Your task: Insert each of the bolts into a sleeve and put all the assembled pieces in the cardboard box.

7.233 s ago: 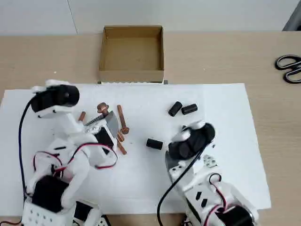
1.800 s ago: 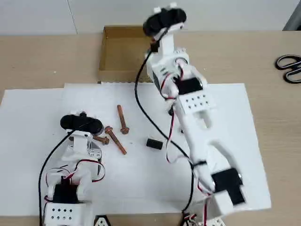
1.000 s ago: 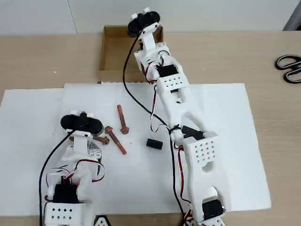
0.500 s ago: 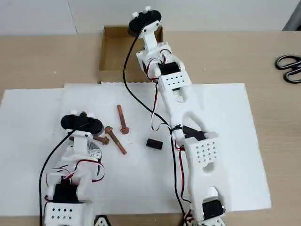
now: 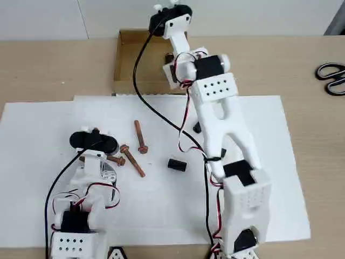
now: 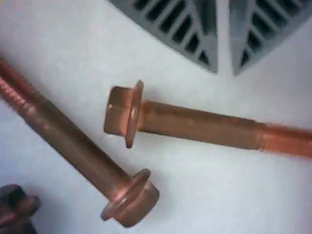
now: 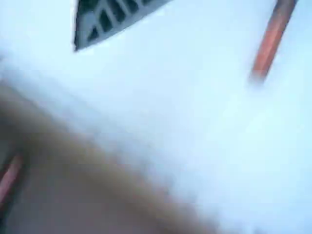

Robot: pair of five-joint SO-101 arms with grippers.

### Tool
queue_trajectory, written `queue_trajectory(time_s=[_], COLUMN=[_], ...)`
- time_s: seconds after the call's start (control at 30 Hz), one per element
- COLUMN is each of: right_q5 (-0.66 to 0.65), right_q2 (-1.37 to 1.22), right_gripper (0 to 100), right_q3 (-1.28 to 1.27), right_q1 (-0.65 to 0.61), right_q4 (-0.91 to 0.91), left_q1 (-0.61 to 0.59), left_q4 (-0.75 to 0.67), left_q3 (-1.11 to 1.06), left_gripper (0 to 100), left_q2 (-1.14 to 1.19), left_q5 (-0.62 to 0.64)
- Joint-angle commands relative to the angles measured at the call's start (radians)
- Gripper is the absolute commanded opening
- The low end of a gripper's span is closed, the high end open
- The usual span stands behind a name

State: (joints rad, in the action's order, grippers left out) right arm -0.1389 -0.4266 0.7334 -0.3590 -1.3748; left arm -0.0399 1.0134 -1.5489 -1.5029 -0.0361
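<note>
The white paper sheet covers most of the desk, with bare wood along the far side. The cardboard box sits there, its front wall just beyond the sheet's far edge. Scissors lie well apart on the right, cut off by the frame.

The right arm stretches across the middle of the sheet to the box's front right corner. This leaves open paper on both sides of it and in the near centre. The right hand is mostly covered by its own wrist. The blurred right wrist view gives one ribbed finger, so I cannot tell whether it is apart or together.

The left hand hangs low over the sheet's left part. Its fingertips are drawn together with a thin slit between them, gripping nothing.

Three bolts lie on the paper by the left hand: a near-vertical bolt, a slanted bolt and a short-looking bolt partly under the left arm. One sleeve lies free between the arms. A second sleeve is half hidden by the right arm. Something brownish, too blurred to name, shows in the right wrist view's dark corner.
</note>
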Motion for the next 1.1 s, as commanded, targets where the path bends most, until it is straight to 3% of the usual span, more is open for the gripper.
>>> queue_trajectory(time_s=[0.0,0.1,0.27,0.63,0.73,0.93,1.07], right_q5=[0.049,0.072,0.072,0.064,-0.034,-0.376,-0.416], right_q2=[0.119,0.166,0.268,0.618,0.636,0.634,0.633], right_gripper=[15.4,15.4,15.4,15.6,15.6,15.6,15.6], right_q3=[0.051,0.051,-0.009,-0.577,-0.654,-0.779,-0.867], right_q1=[-0.01,-0.01,-0.018,-0.125,-0.122,-0.125,-0.128], right_q4=[-0.166,-0.298,-0.32,-0.318,-0.317,-0.309,-0.228], left_q1=[-0.005,-0.005,-0.005,-0.005,-0.006,-0.075,-0.075], left_q4=[-0.026,-0.026,-0.026,-0.025,-0.025,-0.026,-0.028], left_q3=[0.005,0.005,0.005,0.005,0.005,0.005,0.005], left_gripper=[1,1,1,1,1,1,1], left_q2=[-0.011,-0.011,-0.011,-0.011,-0.011,-0.011,-0.011], left_q5=[-0.003,-0.003,-0.003,-0.003,-0.003,-0.003,-0.003])
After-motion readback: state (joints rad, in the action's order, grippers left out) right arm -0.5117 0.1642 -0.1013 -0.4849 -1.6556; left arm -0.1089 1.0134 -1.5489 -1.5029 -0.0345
